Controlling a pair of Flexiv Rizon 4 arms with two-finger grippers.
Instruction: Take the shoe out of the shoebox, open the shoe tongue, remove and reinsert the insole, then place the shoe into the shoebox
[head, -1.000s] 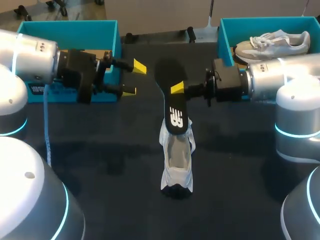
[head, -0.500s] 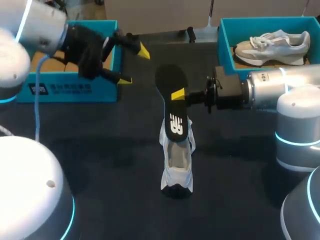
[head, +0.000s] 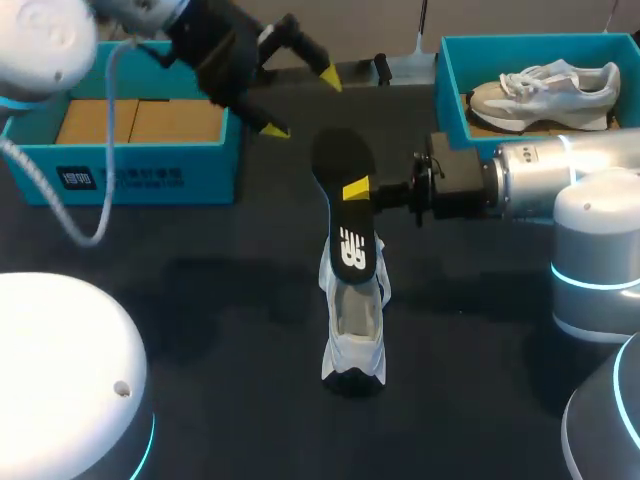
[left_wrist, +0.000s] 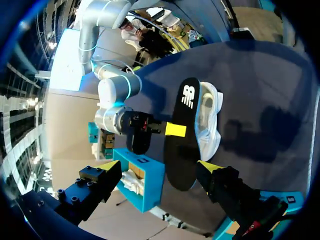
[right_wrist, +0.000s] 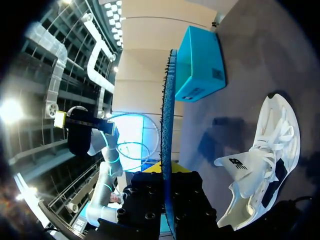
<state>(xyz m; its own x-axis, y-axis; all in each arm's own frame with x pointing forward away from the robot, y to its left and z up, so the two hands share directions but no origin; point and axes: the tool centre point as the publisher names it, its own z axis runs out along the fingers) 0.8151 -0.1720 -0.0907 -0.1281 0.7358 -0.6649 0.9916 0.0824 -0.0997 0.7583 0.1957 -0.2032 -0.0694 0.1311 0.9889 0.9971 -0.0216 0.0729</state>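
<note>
The white shoe (head: 353, 325) lies on the dark table (head: 200, 330) near its middle. Its opening faces up and its tongue is pulled away from the laces, as the right wrist view shows. The black insole (head: 345, 215) is out of the shoe and stretches away from it toward the far side. In the head view its logo end sits over the shoe's collar; whether the two touch cannot be told.

The right gripper (head: 356, 188) is clamped on the insole about midway along its length, just beyond the shoe. One yellow tip lies flat on the top face, and in that arm's wrist view the insole runs edge-on between the fingers. The right arm (head: 560, 175) comes in level from the shoe's right side, its forearm lying across the table.

The left gripper (head: 302, 104) hangs raised, beyond the shoe and to its left, past the insole's far end. Its fingers are spread wide and hold nothing, and it tilts down toward the insole.

Further left of the shoe stands the left shoebox (head: 150, 175), with brown cardboard (head: 140, 120) inside. Far right of the shoe, the right shoebox (head: 450, 80) holds a second shoe (head: 545, 88).
</note>
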